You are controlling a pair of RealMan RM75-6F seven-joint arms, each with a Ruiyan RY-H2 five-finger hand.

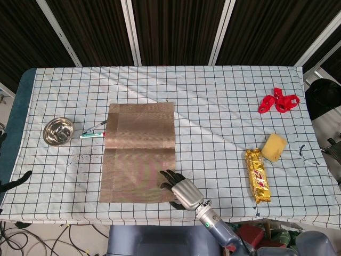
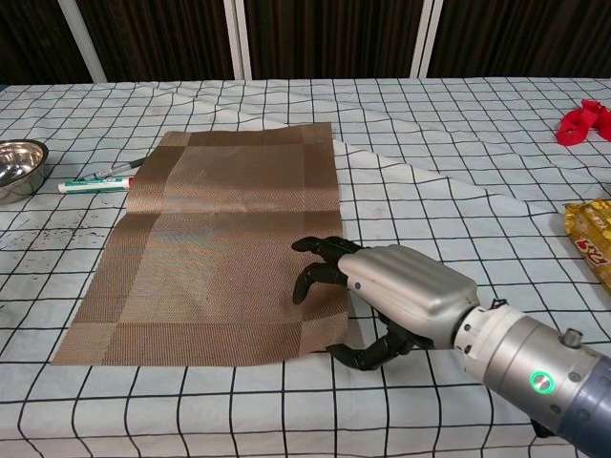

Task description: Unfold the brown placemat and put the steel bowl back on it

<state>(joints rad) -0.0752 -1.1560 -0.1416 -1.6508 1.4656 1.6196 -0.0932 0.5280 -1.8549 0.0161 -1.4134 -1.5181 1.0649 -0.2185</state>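
Observation:
The brown placemat [image 1: 138, 144] [image 2: 220, 229] lies spread out flat on the checked cloth, with one crease across its middle. My right hand [image 1: 184, 193] [image 2: 401, 291] is at the mat's near right corner. Its fingers curl down onto the mat and its thumb hooks under the slightly lifted corner, so it is closing on that corner. The steel bowl [image 1: 58, 131] [image 2: 17, 162] stands upright and empty on the cloth, well left of the mat. My left hand shows only at the left edge of the head view.
A marker and a pen [image 1: 95, 128] lie between the bowl and the mat. On the right are a red strap [image 1: 278, 101], a yellow sponge [image 1: 274, 147] and a gold snack packet [image 1: 257, 176].

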